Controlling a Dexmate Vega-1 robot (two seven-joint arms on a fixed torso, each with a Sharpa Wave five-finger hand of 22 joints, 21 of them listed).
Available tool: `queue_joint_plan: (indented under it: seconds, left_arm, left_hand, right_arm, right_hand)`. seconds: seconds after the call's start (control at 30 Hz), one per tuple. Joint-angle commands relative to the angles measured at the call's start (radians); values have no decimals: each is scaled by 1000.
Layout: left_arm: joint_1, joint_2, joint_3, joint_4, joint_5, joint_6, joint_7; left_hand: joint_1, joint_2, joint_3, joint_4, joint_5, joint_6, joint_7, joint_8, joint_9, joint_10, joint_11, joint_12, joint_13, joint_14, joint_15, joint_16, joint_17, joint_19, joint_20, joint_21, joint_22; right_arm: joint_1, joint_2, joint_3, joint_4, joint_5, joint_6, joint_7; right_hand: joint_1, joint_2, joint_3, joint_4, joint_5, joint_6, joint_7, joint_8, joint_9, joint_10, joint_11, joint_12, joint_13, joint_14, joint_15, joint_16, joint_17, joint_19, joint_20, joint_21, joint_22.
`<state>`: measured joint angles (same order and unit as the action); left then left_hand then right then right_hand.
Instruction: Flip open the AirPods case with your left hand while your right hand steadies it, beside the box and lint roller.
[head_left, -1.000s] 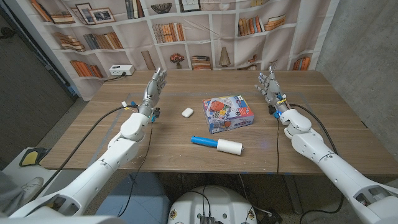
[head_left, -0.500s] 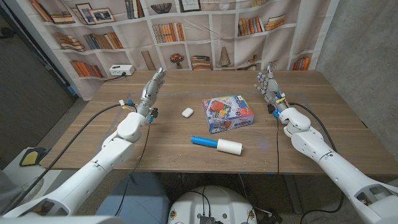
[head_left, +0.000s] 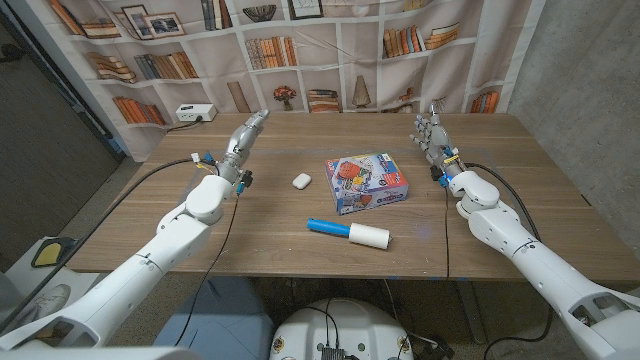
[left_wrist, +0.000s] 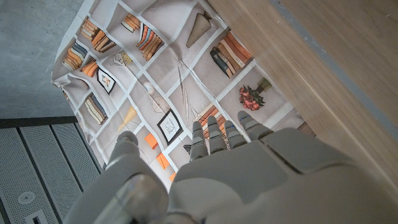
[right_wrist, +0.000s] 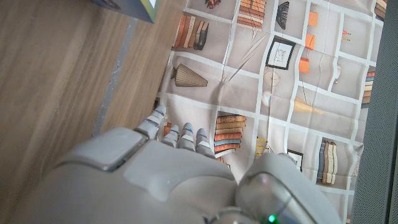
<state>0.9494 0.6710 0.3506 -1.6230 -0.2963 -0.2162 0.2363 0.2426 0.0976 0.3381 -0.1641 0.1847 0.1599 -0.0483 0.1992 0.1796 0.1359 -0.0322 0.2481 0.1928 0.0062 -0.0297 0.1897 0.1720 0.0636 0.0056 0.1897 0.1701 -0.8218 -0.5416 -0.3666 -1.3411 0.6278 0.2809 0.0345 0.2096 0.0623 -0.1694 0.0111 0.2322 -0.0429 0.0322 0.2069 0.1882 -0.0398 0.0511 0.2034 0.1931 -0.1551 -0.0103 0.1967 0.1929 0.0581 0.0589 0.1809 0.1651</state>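
Left hand (head_left: 243, 137) fingers (head_left: 254, 120) extended, close together, holding nothing, far left over counter (head_left: 150, 225). Right hand (head_left: 431, 134) fingers pointing forward, slightly spread, empty, far right. AirPods case (head_left: 300, 181) lies closed between them, just left of box (head_left: 366, 183), beyond lint roller (head_left: 348, 232). Likely light, smooth, slippery, rigid; steady lower body, lift lid at front seam.
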Motion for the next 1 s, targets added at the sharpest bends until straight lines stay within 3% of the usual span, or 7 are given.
queue_joint_plan:
  seconds: [0.03,0.13,0.2,0.53,1.0]
  left_arm:
    - [-2,30,3,-47,58,66,36]
    - [-4,34,2,-47,58,65,29]
    - [-7,40,1,-41,51,57,12]
    - [-31,80,0,-36,66,43,-39]
    - [-13,96,-15,-63,136,55,21]
  left_hand:
    - [21,-5,12,0,-5,26,6,10,2,13,2,4,5,26,8,8,3,16,11,7,2]
    - [26,-11,14,3,-8,39,6,10,4,8,1,0,8,55,31,14,6,22,51,8,4]
    - [28,-13,16,5,-9,55,2,13,5,13,-1,0,9,78,26,19,7,26,56,9,4]
    - [38,-10,23,6,-8,79,3,17,7,36,-10,7,12,100,11,20,8,41,52,12,4]
    - [53,2,36,5,-6,95,3,18,8,44,-6,7,13,89,5,8,7,51,36,13,4]
  right_arm:
    - [18,7,0,25,-5,11,1]
    - [19,8,0,30,-7,14,0]
    - [18,8,2,28,-5,9,-6]
    - [19,8,3,31,-10,15,-11]
    - [17,13,6,25,-5,9,-22]
  right_hand:
    - [13,2,-3,-6,-2,-2,-2,-3,2,4,4,1,2,-6,-1,-2,3,-8,6,1,4]
    - [13,2,-3,-6,-3,-1,-2,-3,2,4,2,1,2,-6,-1,-1,3,-10,7,1,4]
    - [13,2,-3,-7,-3,-1,-2,-3,2,5,4,1,2,-5,0,-1,3,-11,8,1,4]
    - [14,3,-3,-7,-4,2,-3,-3,2,6,2,1,2,-5,0,0,3,-11,9,1,4]
    - [15,4,-3,-7,-5,3,-3,-3,2,7,4,1,2,-4,-1,0,3,-11,10,3,4]
